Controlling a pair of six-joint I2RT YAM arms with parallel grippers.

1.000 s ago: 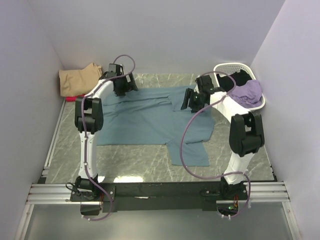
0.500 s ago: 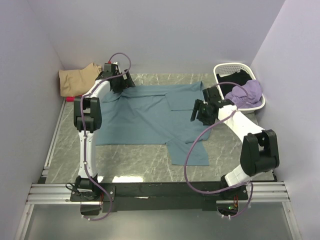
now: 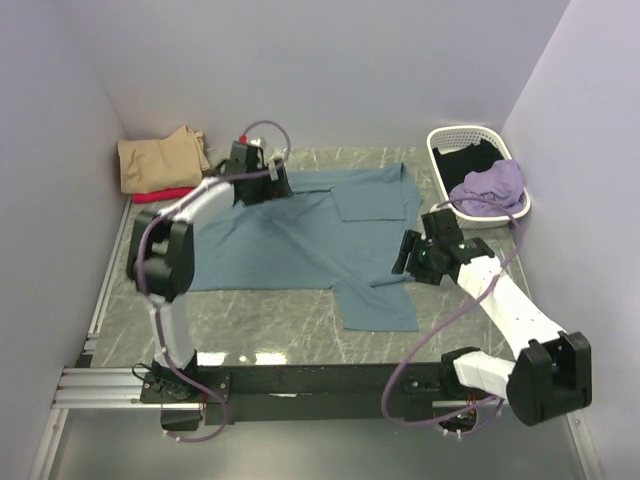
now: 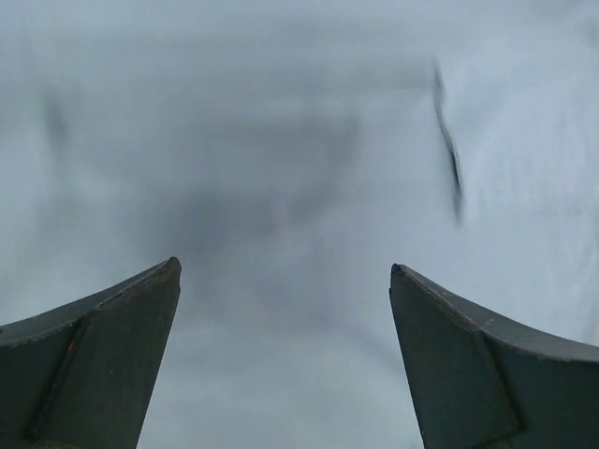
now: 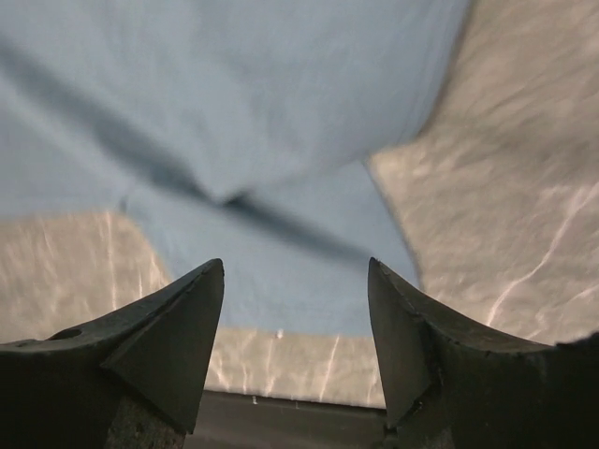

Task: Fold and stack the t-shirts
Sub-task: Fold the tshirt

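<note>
Left gripper (image 4: 284,267) stands with its fingers spread wide and nothing between them, moving fast well above the far left part of the teal-blue t-shirt (image 3: 290,235). It does not touch the cloth. Right gripper (image 5: 296,262) is also parted and holds nothing. It hangs above the shirt's near right sleeve, where the cloth edge meets the marble table (image 3: 250,315). The teal-blue t-shirt lies spread out across the middle of the table, with some creases. A tan t-shirt (image 3: 155,160) sits bunched on a red t-shirt (image 3: 160,196) in the far left corner. At the far right, a white basket (image 3: 440,138) holds a black t-shirt (image 3: 468,158) and a lilac t-shirt (image 3: 492,185).
</note>
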